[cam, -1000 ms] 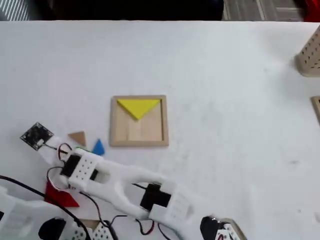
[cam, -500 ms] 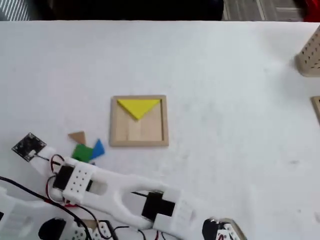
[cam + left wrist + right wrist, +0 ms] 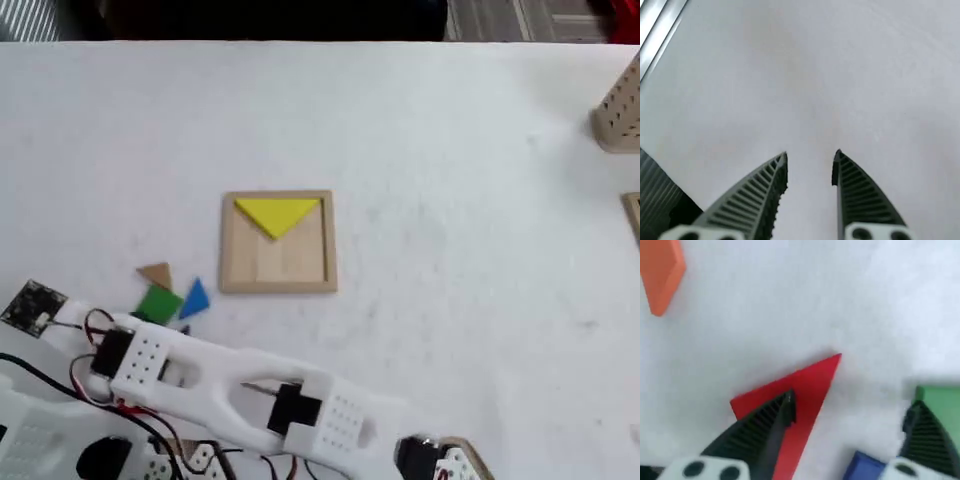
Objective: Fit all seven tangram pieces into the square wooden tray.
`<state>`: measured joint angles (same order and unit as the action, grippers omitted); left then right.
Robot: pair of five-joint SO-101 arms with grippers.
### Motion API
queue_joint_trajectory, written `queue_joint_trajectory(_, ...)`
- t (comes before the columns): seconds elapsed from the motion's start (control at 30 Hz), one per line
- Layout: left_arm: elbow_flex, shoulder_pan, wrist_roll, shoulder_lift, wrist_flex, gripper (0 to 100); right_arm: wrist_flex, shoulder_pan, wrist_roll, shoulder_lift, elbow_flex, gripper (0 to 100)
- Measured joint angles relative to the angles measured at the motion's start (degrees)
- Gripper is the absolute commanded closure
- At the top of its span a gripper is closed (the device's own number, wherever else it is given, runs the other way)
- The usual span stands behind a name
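My tray (image 3: pixel 226 250) holds the yellow triangle (image 3: pixel 276 213) against its far wall. From the right wrist I see the red triangle (image 3: pixel 810 380) below my right gripper (image 3: pixel 851 404), spread wide, empty; left gripper (image 3: pixel 810 160) partly open, empty, over table (image 3: pixel 840 75).

Square tray (image 3: pixel 277 270): pale bare wood, matt, faint grain. Yellow triangle (image 3: pixel 276 214) at its 12 o'clock: smooth, matt. Table (image 3: pixel 450 200): white, matt. Left gripper (image 3: pixel 810 160): dark ribbed plastic.
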<state>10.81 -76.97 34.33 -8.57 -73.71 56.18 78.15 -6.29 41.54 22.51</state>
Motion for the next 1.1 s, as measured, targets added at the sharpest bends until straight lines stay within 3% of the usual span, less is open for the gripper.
queue_joint_trajectory(0.13, 1.14, 0.00, 0.00, 0.00, -0.70, 84, 7.74, 0.00, 5.45, 5.80, 10.64, 83.8)
queue_joint_trajectory(0.37, 1.14, 0.00, 0.00, 0.00, -0.70, 84, 20.22, 0.09, 14.77, 16.53, 30.68, 84.7)
queue_joint_trajectory(0.67, 1.14, 0.09, 0.00, 0.00, -0.70, 84, 25.05, -2.20, 15.91, 25.41, 46.51, 84.7)
queue_joint_trajectory(1.1, 1.14, 0.09, 0.00, 0.00, -0.70, 84, 25.41, -10.29, 16.00, 30.42, 56.97, 84.7)
